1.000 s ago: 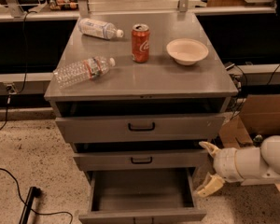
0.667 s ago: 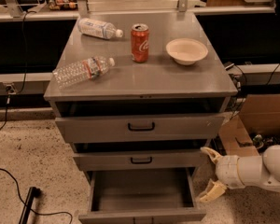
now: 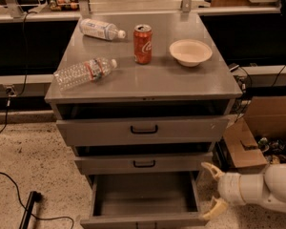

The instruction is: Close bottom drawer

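End effector [image 3: 213, 189]: fingers spread, holding nothing, just right of the drawer box.
Bottom drawer [image 3: 133, 220]: open, at 9 o'clock from it; you push toward 12.

Single view, high in front of cabinet [image 3: 148, 82], tilted down over top and drawer fronts, fairly near. Open bottom drawer [image 3: 143, 199] cut by lower edge. Lower right: gripper [image 3: 208, 191], fingers spread, just beside drawer's right front corner.

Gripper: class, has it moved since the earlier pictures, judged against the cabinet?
Yes. The gripper, fingers open, has sunk beside the cabinet's right edge, from the middle drawer's level down toward the bottom drawer's front.
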{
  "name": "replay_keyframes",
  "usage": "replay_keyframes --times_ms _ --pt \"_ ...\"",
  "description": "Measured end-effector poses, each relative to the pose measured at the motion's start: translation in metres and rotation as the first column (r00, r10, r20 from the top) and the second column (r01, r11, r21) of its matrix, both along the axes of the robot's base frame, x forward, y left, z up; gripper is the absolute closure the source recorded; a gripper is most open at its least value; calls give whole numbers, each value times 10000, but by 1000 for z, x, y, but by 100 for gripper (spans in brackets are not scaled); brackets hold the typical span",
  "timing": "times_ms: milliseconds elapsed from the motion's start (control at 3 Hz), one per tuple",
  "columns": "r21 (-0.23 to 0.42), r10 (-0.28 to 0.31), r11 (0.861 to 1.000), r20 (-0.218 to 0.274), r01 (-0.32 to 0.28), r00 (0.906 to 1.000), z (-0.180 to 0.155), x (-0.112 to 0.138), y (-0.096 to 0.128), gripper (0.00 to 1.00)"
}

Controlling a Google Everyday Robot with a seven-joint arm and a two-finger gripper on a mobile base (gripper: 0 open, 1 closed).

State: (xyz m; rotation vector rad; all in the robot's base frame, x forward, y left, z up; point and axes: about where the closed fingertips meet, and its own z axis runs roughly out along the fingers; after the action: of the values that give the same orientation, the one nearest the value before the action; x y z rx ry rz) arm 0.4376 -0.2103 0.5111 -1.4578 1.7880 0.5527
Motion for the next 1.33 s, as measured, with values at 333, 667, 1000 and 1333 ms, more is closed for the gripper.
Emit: replay_keyframes --times_ms 333,667,1000,1333 --pt "125 467 9988 239 -470 9986 -19 -7 8 0" --pt "108 472 9988 255 -475 9986 -17 -7 8 0" --pt "417 766 9961 304 -779 9966 -49 -14 26 0" --pt "1187 804 9894 340 -839 9962 -97 -35 55 16"
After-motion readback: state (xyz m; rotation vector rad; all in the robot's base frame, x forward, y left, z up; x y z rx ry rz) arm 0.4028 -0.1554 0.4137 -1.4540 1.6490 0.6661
